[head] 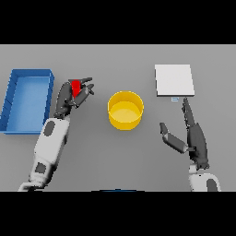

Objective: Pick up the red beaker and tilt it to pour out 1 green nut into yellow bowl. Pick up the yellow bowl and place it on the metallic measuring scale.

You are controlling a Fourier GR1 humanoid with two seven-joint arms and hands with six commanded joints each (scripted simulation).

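The right hand (196,140) waits right of the yellow bowl (125,109), fingers straight. Left of the bowl, the left hand (69,99) clamps the red beaker (75,86); tilting there would likely spill the nut onto the desk (115,156).

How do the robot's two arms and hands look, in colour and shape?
Both arms are white with grey panels, rounded and blocky. The left hand and right hand are dark grey, almost black, with slim fingers and a thumb. No cables or markings show.
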